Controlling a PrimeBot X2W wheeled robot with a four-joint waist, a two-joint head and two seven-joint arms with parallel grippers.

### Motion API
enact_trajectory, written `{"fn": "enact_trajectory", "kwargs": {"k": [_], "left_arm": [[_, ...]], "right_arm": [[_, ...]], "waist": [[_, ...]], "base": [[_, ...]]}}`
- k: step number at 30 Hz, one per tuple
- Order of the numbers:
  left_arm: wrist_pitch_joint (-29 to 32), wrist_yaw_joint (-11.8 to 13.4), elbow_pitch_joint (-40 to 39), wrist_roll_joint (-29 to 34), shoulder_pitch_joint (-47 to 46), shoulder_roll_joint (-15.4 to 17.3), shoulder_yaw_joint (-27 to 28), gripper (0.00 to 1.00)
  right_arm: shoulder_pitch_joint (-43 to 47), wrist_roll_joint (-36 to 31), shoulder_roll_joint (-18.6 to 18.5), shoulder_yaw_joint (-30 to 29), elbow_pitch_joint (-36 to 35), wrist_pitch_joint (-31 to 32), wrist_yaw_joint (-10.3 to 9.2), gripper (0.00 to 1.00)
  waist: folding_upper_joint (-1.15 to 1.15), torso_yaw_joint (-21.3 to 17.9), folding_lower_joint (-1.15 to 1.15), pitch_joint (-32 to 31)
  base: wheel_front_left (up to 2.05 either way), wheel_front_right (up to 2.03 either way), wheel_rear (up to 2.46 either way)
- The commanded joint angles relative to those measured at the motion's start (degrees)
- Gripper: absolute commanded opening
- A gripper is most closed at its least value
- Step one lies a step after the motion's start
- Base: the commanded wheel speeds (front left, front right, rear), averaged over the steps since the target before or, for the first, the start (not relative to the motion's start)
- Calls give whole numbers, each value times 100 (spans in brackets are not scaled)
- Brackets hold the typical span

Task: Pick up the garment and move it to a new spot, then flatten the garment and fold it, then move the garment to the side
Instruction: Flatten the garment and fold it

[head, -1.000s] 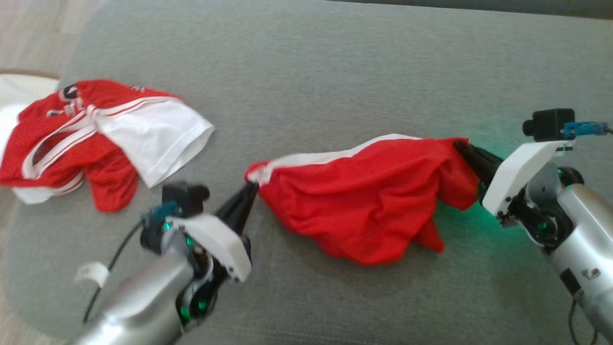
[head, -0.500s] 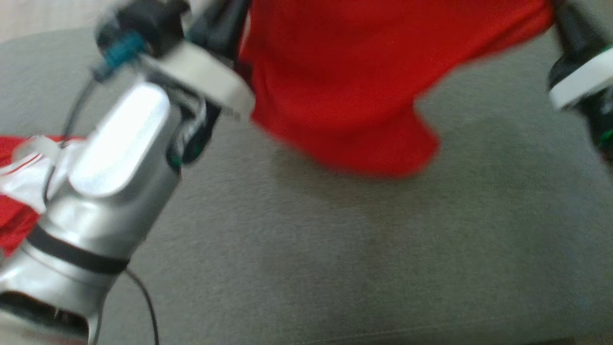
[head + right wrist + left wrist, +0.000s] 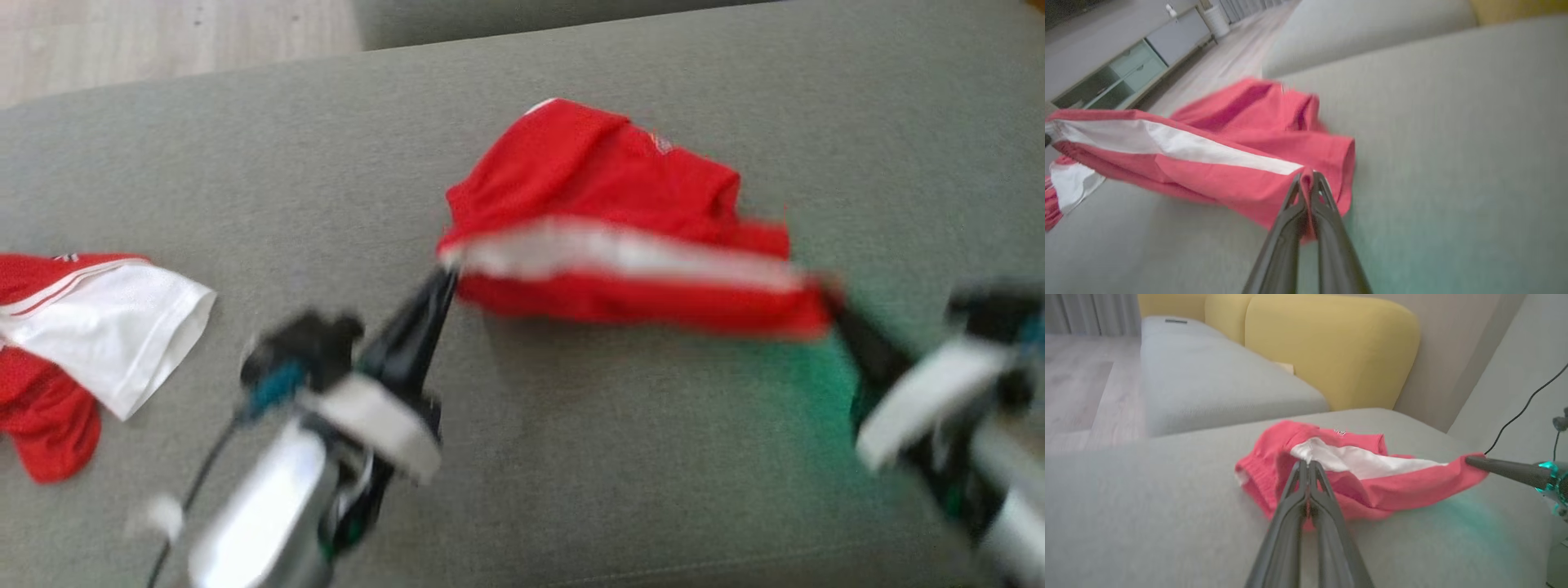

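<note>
Sofa seat (image 3: pixel 571 474): you have open grey cushion all round the work, and nothing stands in your way.
Garment (image 3: pixel 620 212): it is red with a white band. It hangs stretched between your two grippers, with its far part bunched on the seat near the middle.
Largest risk: each grip looks like a thin pinch of cloth. Pull the ends further apart and one could slip free, dropping that end in a heap.
Lesser risk: the far part is crumpled, so if you lay it down as it is you will likely press the creases in.
Clothes pile (image 3: pixel 90 327): this red-and-white heap lies well apart on your left. Mind it when you choose the side spot, or the two could tangle.
Left gripper (image 3: pixel 445 278): its fingers are clenched on the garment's left end at the white band.
Right gripper (image 3: pixel 1306 175): its fingers are clamped on the right end.
</note>
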Motion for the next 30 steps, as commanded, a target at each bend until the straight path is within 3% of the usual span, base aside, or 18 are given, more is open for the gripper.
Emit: {"fn": "enact_trajectory", "kwargs": {"k": [1, 5, 6, 7, 8, 13, 20, 30], "left_arm": [[-30, 37, -258, 79, -169, 79, 305, 0], [-30, 49, -453, 446, 649, 49, 508, 0], [-30, 48, -500, 519, 799, 18, 576, 0], [-30, 43, -536, 600, 925, -9, 638, 0], [-30, 35, -560, 674, 1032, -41, 696, 0], [-30, -42, -584, 1041, 1273, -177, 879, 0], [-30, -158, -503, 1379, 1141, -276, 1027, 0], [-30, -255, -418, 1538, 1021, -460, 1148, 0]], "right_arm": [[55, 59, -55, -10, -187, -87, -5, 0], [820, -1, 112, -97, -254, -101, -5, 0], [935, -44, 154, -144, -238, -73, -5, 33], [1021, -114, 190, -190, -225, -38, -5, 73], [1092, -181, 232, -256, -213, -19, -5, 100], [1325, -233, 419, -668, -331, 190, -5, 100], [1555, -257, 366, -1280, -584, 620, -5, 100], [1881, -701, 548, -1843, -898, 1029, -5, 100]], "waist": [[0, 65, 0, 4], [0, 185, 0, 10], [0, 204, 0, 5], [0, 218, 0, 0], [0, 238, 0, -9], [0, 340, 0, -19], [0, 487, 0, 83], [0, 562, 0, 224]], "base": [[0, 0, 0], [0, 0, 0], [0, 0, 0], [0, 0, 0], [0, 0, 0], [0, 0, 0], [0, 0, 0], [0, 0, 0]]}}
